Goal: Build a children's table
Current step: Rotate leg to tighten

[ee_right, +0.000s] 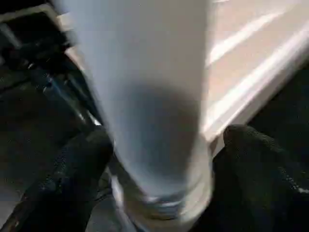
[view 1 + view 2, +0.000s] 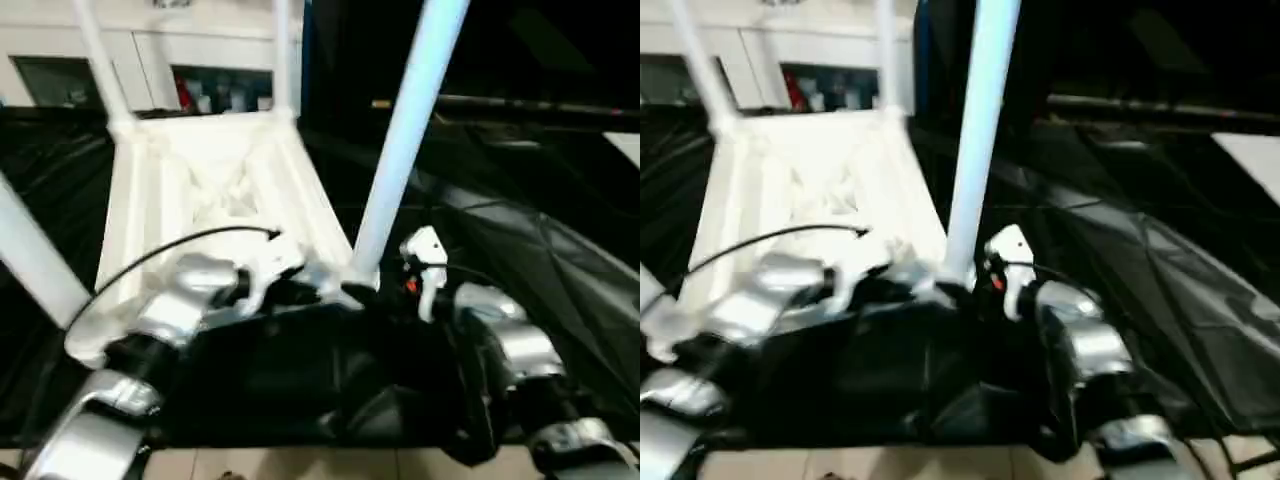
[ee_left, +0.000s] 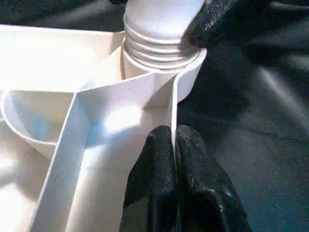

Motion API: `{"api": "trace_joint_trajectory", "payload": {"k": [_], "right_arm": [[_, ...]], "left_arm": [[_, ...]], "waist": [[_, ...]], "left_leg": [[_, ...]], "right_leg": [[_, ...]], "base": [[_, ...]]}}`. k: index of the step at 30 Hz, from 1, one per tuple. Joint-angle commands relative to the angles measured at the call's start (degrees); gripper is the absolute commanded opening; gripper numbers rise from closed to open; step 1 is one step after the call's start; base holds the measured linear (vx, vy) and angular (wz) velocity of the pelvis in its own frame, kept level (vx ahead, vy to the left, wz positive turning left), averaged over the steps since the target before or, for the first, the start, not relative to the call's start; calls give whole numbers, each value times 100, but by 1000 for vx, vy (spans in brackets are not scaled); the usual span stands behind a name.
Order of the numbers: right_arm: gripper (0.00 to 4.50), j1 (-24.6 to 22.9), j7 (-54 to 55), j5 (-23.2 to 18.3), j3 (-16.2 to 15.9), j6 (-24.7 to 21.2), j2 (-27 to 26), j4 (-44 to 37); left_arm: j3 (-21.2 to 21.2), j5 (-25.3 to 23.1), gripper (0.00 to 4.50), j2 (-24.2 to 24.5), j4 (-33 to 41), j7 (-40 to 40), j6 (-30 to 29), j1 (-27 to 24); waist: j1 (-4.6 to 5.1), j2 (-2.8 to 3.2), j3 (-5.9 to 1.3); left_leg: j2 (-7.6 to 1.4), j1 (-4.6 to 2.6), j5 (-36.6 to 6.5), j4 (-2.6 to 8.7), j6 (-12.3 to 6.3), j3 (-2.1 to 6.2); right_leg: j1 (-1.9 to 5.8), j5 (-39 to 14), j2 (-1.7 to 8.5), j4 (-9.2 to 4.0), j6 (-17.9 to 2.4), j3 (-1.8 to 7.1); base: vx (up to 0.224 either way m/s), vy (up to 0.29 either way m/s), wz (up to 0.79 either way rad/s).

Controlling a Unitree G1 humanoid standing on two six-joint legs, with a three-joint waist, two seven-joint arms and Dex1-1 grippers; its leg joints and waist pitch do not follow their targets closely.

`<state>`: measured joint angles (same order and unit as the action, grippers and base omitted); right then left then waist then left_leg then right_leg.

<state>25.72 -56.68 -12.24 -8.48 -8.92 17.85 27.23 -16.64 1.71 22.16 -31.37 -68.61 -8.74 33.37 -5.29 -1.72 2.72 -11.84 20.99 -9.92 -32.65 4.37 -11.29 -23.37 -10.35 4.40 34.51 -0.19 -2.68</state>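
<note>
The children's table's white tabletop [image 2: 200,180] lies upside down on the black cloth, ribbed underside up. Two legs [image 2: 100,60] stand in its far corners, and a third leg [image 2: 30,250] rises at the near left. The fourth leg [image 2: 400,150] stands in the near right corner socket [image 3: 188,77], its threaded end [image 3: 154,43] partly above the socket. My left gripper [image 3: 174,133] is shut on the tabletop's thin rim wall right beside that socket. My right gripper [image 1: 159,159] is open around the base of this leg, one finger [image 1: 256,164] on each side.
The black-draped table [image 2: 540,250] stretches to the right and behind. A white glass-door cabinet [image 2: 150,50] stands at the back. A light floor strip [image 2: 300,465] shows at the table's near edge. A black cable [image 2: 170,245] arcs over my left forearm.
</note>
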Motion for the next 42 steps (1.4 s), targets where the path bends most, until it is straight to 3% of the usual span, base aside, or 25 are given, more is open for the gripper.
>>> {"api": "trace_joint_trajectory", "payload": {"k": [1,3,5,10,13,14,24,27,28,30,31,32,34,38,42], "right_arm": [[405,-44,-220,-52,-80,-107,91,-121],[380,-58,-356,-15,-156,-135,174,-139],[371,-29,-399,17,-167,-102,170,-78],[329,-34,-580,3,-229,-183,199,-142],[320,-27,-618,1,-263,-176,192,-116],[294,-22,-616,-3,-260,-168,184,-106],[274,-102,-564,69,-283,-101,113,-56],[274,-153,495,374,-120,195,-186,286],[273,-152,1034,475,-32,283,-392,482],[273,-142,1442,502,56,283,-569,595],[273,-119,1842,514,145,252,-752,691],[273,-48,2433,536,271,197,-1009,837],[272,9,2866,535,371,136,-1229,907],[272,144,3604,678,448,196,-1611,1006],[272,276,3723,813,360,364,-1719,1095]], "left_arm": [[50,344,0,-90,56,-180,-23,-79],[93,347,0,-39,36,-205,-16,-77],[138,365,0,7,56,-291,-51,-90],[187,398,0,60,183,-350,-119,-143],[194,380,0,60,173,-358,-128,-140],[194,378,0,60,165,-356,-126,-136],[182,323,0,-14,102,-273,-101,-131],[123,8,0,-294,-253,379,2,-8],[122,-130,0,-466,-465,770,8,88],[155,-176,0,-631,-618,1065,0,168],[176,-203,0,-787,-746,1298,-35,245],[149,-251,0,-992,-893,1533,-145,348],[86,-367,0,-1152,-1043,1800,-168,444],[28,-569,0,-1462,-1400,2247,-139,651],[55,-633,0,-1568,-1607,2345,-62,779]], "waist": [[-14,-17,-359],[-24,-20,-365],[-24,-51,-349],[-11,-52,-335],[-9,-47,-341],[-9,-47,-347],[-14,-45,-352],[7,-65,-330],[15,-62,-310],[43,-84,-289],[56,-80,-284],[79,-84,-263],[108,-62,-276],[128,-42,-288],[137,-50,-306]], "left_leg": [[-156,-64,-836,317,-390,36],[-155,-67,-836,312,-375,34],[-149,-61,-971,319,-342,31],[-152,-66,-1148,334,-217,46],[-151,-69,-1071,331,-224,44],[-147,-66,-1027,326,-232,43],[-143,-68,-986,311,-261,39],[-138,-66,-1056,318,-211,35],[-123,-81,-1308,334,-81,48],[-114,-71,-1511,356,31,78],[-106,-90,-1605,356,35,77],[-97,-126,-1807,364,79,94],[-97,-131,-1888,376,101,117],[-89,-131,-1922,379,70,113],[-87,-105,-1846,377,13,110]], "right_leg": [[274,-407,315,-298,-1416,206],[282,-371,314,-285,-1427,202],[288,-630,336,-317,-1368,207],[276,-1174,349,-365,-1182,216],[270,-1098,339,-354,-1183,217],[276,-1012,337,-343,-1202,215],[279,-915,335,-330,-1250,212],[256,-1079,337,-365,-1186,220],[235,-1661,357,-422,-1046,222],[242,-2247,368,-469,-844,219],[217,-2431,360,-495,-779,220],[185,-2955,368,-557,-603,219],[174,-3161,369,-588,-497,210],[148,-2911,341,-592,-503,219],[181,-2544,338,-552,-605,221]], "base": [[0,0,0],[0,0,0],[0,0,0],[0,0,0],[0,0,0],[0,0,0],[0,0,0],[0,0,0],[0,0,0],[0,0,0],[0,0,0],[0,0,0],[0,0,0],[0,0,0],[0,0,0]]}}
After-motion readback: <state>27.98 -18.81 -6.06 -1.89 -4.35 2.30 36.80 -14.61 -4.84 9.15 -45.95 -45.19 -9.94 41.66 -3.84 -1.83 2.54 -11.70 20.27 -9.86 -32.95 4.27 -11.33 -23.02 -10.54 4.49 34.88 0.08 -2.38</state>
